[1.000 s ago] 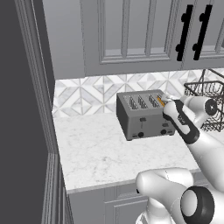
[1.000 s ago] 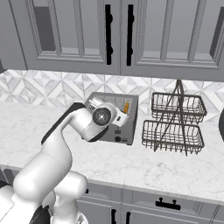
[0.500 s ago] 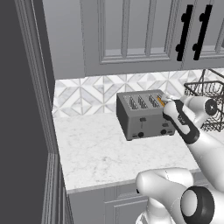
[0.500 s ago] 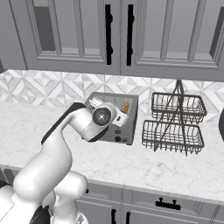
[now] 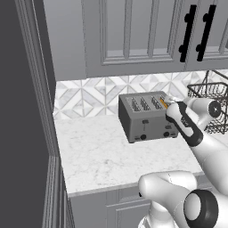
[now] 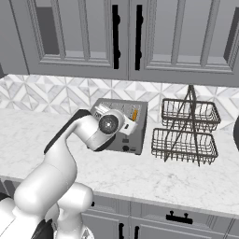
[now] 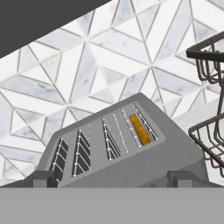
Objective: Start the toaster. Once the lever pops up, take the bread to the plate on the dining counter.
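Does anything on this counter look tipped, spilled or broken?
Nothing stands out. The dark grey metal toaster stands upright and the golden-crusted bread slice sits straight in its slot beside the upright black wire basket rack.

One toaster [image 5: 147, 118] is on the counter, with four slots on top; one slot, at the 3 o'clock end in the left base view, holds one slice of bread [image 7: 140, 129]. One two-tier wire basket rack [image 6: 186, 130] stands by. Two black knobs and two lever tabs show on the toaster front.
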Tool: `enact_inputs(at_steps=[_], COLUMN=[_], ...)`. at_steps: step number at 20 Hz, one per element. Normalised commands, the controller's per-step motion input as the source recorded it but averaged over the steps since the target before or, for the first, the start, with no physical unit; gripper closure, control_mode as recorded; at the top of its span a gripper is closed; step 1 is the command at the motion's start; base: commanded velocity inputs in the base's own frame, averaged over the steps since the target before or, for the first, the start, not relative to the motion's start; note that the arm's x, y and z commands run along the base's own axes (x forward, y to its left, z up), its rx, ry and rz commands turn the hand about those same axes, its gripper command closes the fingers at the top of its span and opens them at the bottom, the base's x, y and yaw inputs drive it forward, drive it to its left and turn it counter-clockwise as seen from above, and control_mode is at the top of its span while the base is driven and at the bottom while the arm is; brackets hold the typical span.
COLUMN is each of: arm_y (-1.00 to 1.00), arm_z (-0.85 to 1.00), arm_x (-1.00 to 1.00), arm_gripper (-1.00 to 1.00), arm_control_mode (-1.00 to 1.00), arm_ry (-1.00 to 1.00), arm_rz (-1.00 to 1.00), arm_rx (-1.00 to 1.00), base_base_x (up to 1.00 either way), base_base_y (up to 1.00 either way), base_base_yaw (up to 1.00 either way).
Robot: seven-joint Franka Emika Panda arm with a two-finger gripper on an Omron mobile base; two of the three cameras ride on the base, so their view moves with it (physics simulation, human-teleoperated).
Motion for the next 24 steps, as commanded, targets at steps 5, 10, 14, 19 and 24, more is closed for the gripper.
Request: enact_inputs(at_steps=[5,10,14,19,24], arm_y=[0.0,0.0,0.0,0.0,0.0], arm_z=[0.0,0.0,0.0,0.0,0.0], arm_x=[0.0,0.0,0.0,0.0,0.0], arm_gripper=[-1.0,-1.0,-1.0,-1.0,-1.0], arm_control_mode=[-1.0,-1.0,-1.0,-1.0,-1.0], arm_ry=[0.0,0.0,0.0,0.0,0.0], arm_rz=[0.0,0.0,0.0,0.0,0.0], arm_rx=[0.0,0.0,0.0,0.0,0.0], base_base_x=[0.0,0.0,0.0,0.0,0.0], base_base_y=[0.0,0.0,0.0,0.0,0.0], base_base_yaw=[0.0,0.0,0.0,0.0,0.0])
